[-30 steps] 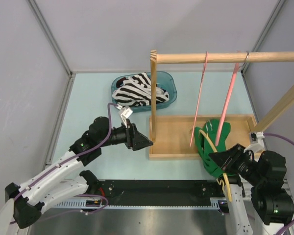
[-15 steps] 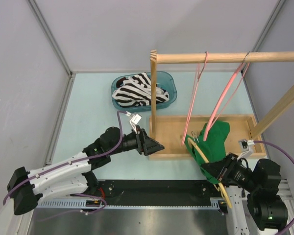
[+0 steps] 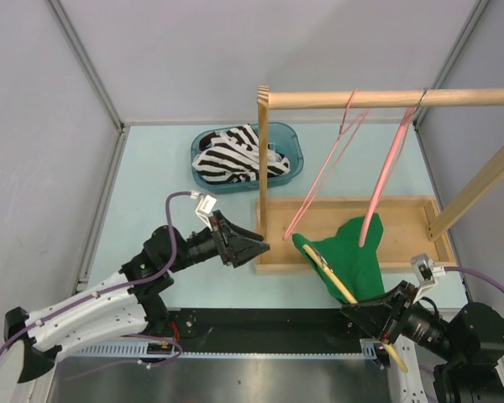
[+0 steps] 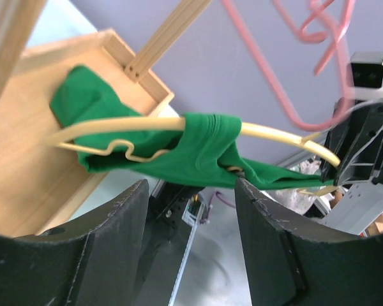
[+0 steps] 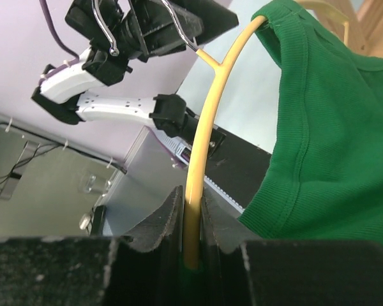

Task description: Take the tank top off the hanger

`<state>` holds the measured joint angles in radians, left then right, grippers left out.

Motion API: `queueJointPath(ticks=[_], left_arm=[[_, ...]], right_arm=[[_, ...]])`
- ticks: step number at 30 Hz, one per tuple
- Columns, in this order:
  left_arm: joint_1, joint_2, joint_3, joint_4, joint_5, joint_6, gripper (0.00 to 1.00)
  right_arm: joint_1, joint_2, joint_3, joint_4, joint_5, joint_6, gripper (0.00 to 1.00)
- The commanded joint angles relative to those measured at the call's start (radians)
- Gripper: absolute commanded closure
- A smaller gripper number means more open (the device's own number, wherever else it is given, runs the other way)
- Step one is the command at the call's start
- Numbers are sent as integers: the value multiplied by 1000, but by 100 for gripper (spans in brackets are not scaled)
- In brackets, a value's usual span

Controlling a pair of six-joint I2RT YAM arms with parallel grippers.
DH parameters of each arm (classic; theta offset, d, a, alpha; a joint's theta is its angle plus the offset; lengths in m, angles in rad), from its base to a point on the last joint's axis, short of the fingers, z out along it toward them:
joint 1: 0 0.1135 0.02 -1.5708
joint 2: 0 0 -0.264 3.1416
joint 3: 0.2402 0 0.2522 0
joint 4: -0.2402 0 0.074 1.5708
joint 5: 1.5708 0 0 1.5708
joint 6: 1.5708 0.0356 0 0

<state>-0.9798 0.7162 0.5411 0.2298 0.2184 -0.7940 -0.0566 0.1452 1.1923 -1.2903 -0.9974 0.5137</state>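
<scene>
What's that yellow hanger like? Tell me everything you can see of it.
The hanger is pale yellow and looks like plastic, with a curved top bar and a thinner notched bar under one shoulder. It is off the wooden rail, held slanted over the front edge of the wooden tray. The right gripper has its jaws shut on one arm of it. A green tank top is draped over it, bunched around the middle.
</scene>
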Motion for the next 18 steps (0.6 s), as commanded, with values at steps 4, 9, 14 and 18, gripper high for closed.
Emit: queueJointPath(ticks=[4,9,14,18], left_arm=[[-5,-130,46,-87,-93,70,39],[-5,-199,72,-171,-143,122,39],[-5,-231,118,-256,-183,165,39],[-5,-228,137,-276,-178,183,39]], right_arm=[[0,27,30,117,-136,65,100],[40,86,-14,169,-161,92,100],[124,155,-14,218,-150,95,100],[167,214,-33,241,-141,89,100]])
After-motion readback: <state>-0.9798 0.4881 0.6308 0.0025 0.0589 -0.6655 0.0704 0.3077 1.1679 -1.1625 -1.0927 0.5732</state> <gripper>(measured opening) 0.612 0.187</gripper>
